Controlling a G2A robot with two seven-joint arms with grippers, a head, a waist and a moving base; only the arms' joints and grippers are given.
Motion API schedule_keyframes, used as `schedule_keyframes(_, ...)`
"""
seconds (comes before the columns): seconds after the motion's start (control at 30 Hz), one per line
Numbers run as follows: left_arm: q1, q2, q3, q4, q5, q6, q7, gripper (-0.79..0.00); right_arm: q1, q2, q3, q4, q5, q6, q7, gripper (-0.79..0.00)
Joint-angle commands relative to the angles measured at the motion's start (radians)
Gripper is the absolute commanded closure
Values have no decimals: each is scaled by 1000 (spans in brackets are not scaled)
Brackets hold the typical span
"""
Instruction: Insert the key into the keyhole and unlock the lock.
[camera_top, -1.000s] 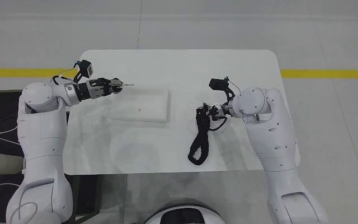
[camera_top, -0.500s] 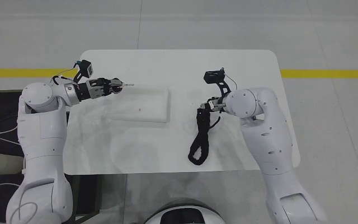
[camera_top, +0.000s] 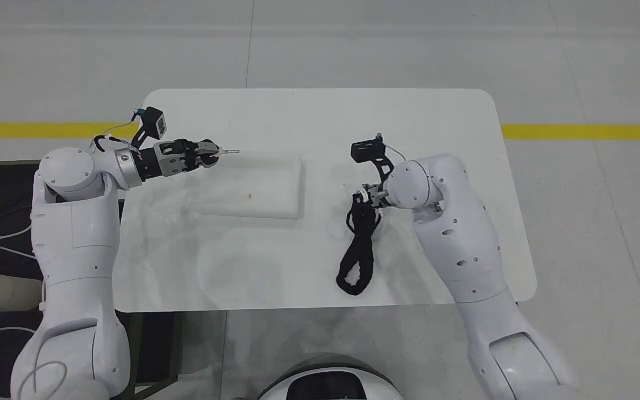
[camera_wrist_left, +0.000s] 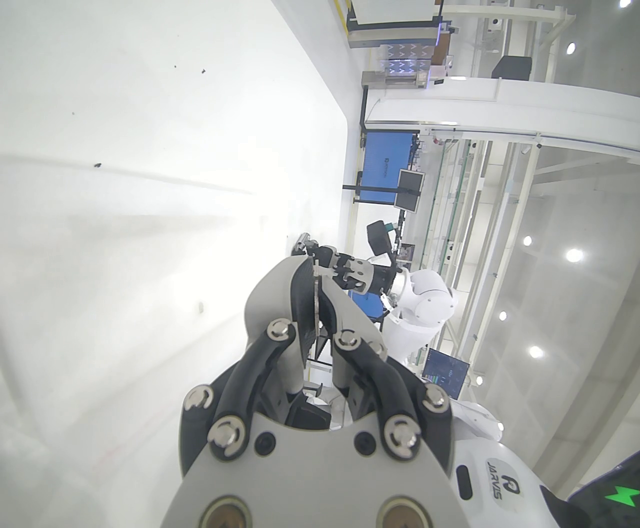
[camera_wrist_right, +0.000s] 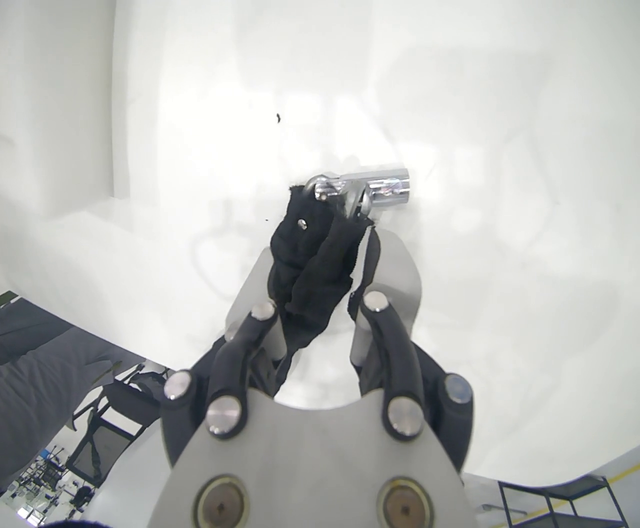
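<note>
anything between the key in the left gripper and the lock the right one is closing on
Nothing visible blocks it. In the left wrist view the key points across open air toward the lock the right gripper is closing on. A flat white block lies on the table between the arms, seemingly below that line.

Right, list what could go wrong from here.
The key is held only by its thin head in the left jaws, so it may twist on contact. The right jaws are still closing on the soft black sleeve, not the chrome barrel, so the barrel could swing away from the key.
</note>
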Motion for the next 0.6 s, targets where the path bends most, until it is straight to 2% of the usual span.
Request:
schedule_keyframes(0.0, 0, 0, 0, 0, 0, 0, 0, 0, 0, -3, 3, 6, -11, -6, -2, -46)
schedule_keyframes(0.03, 0, 0, 0, 0, 0, 0, 0, 0, 1, -4, 10, 9, -19, -1, -5, 0)
schedule_keyframes(0.3, 0, 0, 0, 0, 0, 0, 0, 0, -13, -4, 111, -59, -8, 31, -45, 0)
schedule_keyframes(0.4, 0, 0, 0, 0, 0, 0, 0, 0, -32, -6, 164, -98, 73, 72, -89, 0)
schedule_keyframes(0.57, 0, 0, 0, 0, 0, 0, 0, 0, -60, -15, 211, -78, 241, 149, -162, 0)
